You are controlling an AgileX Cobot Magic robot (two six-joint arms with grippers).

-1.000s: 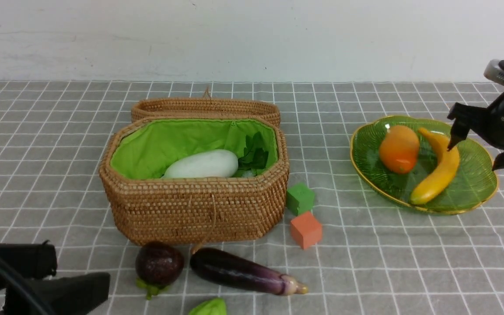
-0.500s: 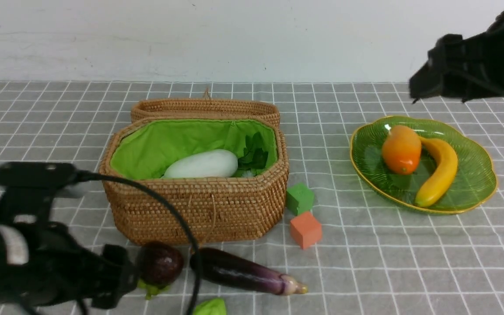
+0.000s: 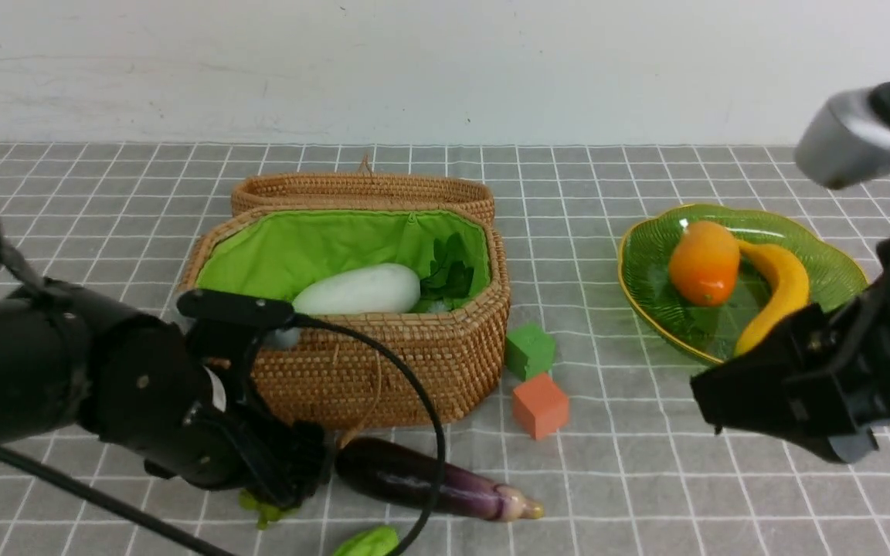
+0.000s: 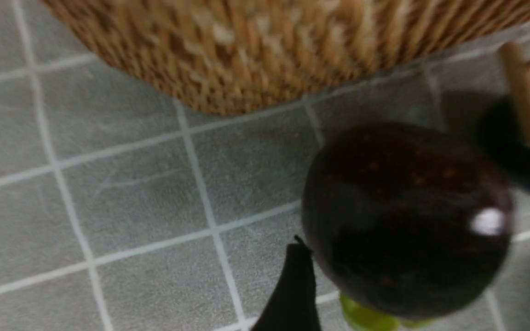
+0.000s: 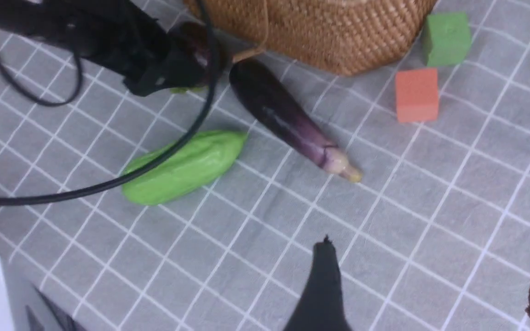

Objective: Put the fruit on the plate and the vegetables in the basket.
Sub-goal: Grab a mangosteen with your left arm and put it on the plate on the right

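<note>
The round dark purple fruit lies on the cloth in front of the basket. My left gripper is open with a finger on either side of it and mostly hides it in the front view. The eggplant lies beside it, and the light green piece lies at the front edge. The white vegetable and dark green leaves are in the basket. The orange-yellow fruit and banana lie on the plate. My right gripper is open and empty, in front of the plate.
A green cube and an orange cube sit just right of the basket. The basket lid lies open behind it. The left arm's black cable runs over the light green piece. No round tan-orange vegetable is in view.
My left arm came in from the front left and brought its open jaws around the dark purple fruit. My right arm left the plate, rose, and is now high in front of it.
</note>
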